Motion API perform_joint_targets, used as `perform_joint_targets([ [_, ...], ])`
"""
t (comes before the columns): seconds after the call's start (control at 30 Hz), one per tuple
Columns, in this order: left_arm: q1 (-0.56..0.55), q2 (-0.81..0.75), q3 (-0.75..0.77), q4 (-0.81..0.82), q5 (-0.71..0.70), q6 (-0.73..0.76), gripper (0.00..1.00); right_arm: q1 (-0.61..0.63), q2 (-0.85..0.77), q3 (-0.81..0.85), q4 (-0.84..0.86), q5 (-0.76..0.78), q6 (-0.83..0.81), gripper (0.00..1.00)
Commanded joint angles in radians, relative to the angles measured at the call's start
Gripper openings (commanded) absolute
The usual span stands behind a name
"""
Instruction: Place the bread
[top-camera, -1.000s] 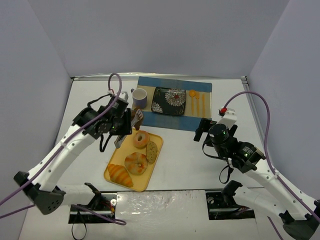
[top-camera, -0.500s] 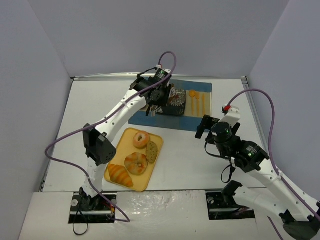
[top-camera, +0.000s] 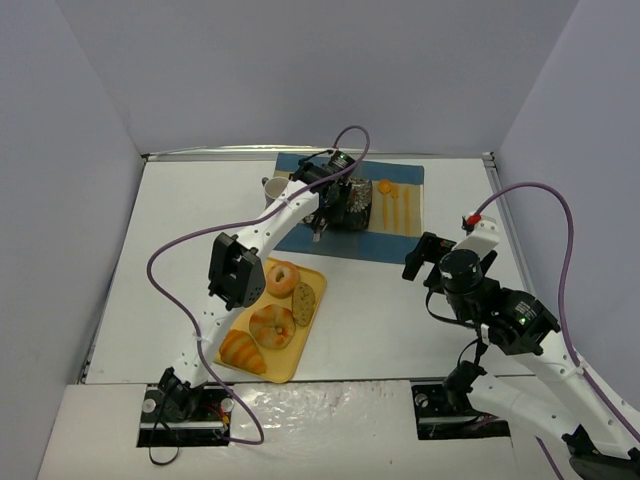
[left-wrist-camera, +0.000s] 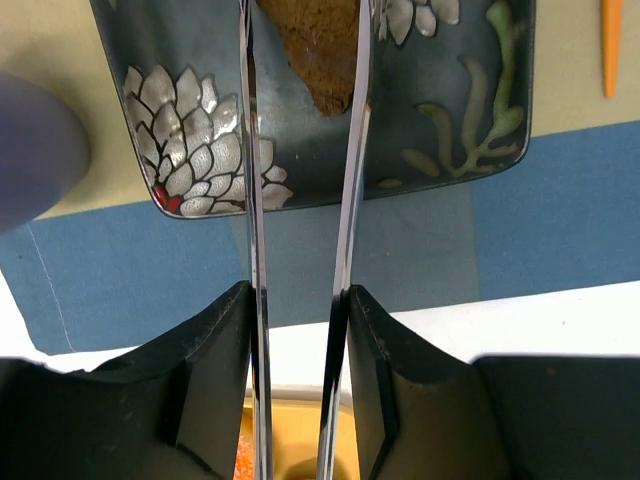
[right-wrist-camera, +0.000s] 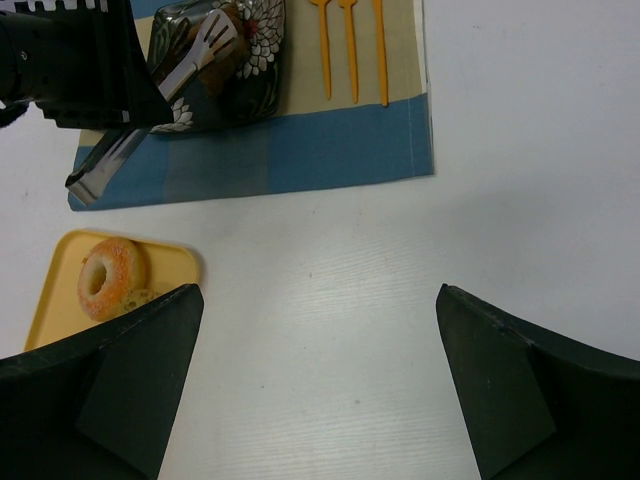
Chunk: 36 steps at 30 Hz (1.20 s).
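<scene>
The left gripper (left-wrist-camera: 297, 300) clamps tongs (left-wrist-camera: 352, 150) that pinch the bread (left-wrist-camera: 320, 50) over the dark floral plate (left-wrist-camera: 450, 80). The right gripper (right-wrist-camera: 318, 292) hangs open above the worktop (right-wrist-camera: 400, 300). The yellow tray (top-camera: 302, 338) holds two ring breads (top-camera: 282, 278), a croissant (top-camera: 240, 350), a cookie (top-camera: 303, 297).

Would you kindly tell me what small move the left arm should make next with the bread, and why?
Probably ease the left claw open a little, so the tongs spread and release. The bread is pinched between the tong tips directly over the dark floral plate. Whether it already touches the plate I cannot tell, so the release should be gentle.
</scene>
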Motion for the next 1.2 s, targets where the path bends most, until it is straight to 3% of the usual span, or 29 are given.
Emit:
perform_joint_targets([
  [0.0,0.014,-0.075,0.011,0.082,-0.016,0.025,0.03,-0.005,0.004,0.042,0.008,0.038,0.014,1.00],
  [0.1,0.014,-0.103,-0.014,0.104,-0.016,0.036,0.22,-0.004,0.010,0.043,0.009,0.036,0.016,1.00],
  [0.2,0.013,-0.141,-0.015,0.110,-0.018,0.046,0.51,-0.004,0.015,0.043,0.007,0.039,0.018,1.00],
  [0.3,0.011,-0.172,-0.018,0.114,-0.023,0.060,0.62,-0.004,0.018,0.042,0.009,0.039,0.016,1.00],
  [0.5,0.004,-0.219,-0.014,0.086,-0.049,0.069,0.64,-0.004,0.013,0.043,0.009,0.041,0.015,1.00],
  [0.73,-0.024,-0.394,-0.186,0.128,-0.082,0.070,0.64,-0.004,0.016,0.040,0.009,0.042,0.015,1.00],
  [1.0,-0.029,-0.819,-0.610,0.158,-0.231,-0.014,0.64,-0.002,0.025,0.038,0.011,0.039,0.015,1.00],
  [1.1,0.026,-0.954,-0.739,0.140,-0.264,-0.043,0.63,-0.002,0.028,0.028,0.017,0.034,0.014,1.00],
  [1.17,0.128,-1.047,-0.830,0.116,-0.244,-0.059,0.63,-0.002,0.031,0.022,0.022,0.033,0.013,1.00],
])
